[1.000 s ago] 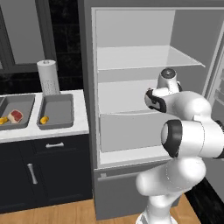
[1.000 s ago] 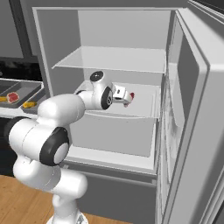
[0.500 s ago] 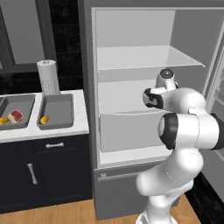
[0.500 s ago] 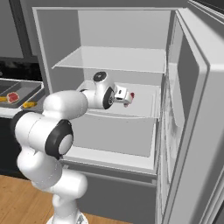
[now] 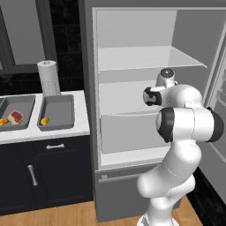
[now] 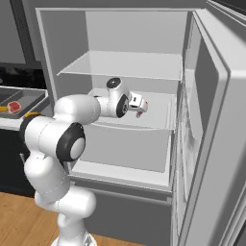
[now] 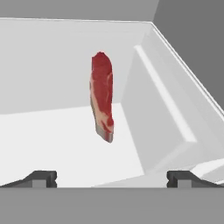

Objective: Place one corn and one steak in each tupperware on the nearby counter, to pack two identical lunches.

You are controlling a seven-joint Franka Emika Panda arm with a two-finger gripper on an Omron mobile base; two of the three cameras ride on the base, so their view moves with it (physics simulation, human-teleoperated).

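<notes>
The gripper (image 7: 111, 177), jaws wide and empty, reaches into the open fridge (image 6: 202, 72) toward the second steak (image 7: 102, 96), a thick red slab with pale tan rim on the smooth white shelf (image 7: 52, 144). Next it likely advances and closes. Far left on the desk (image 5: 66, 130), the grey sloped tupperware (image 5: 59, 103) waits with steak and corn (image 5: 44, 119).

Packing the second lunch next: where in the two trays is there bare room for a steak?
The right tray holds only a corn at its near left corner; the rest of its floor, toward the paper roll, is bare. The left tray is crowded: steak and corn fill its visible near part.
</notes>
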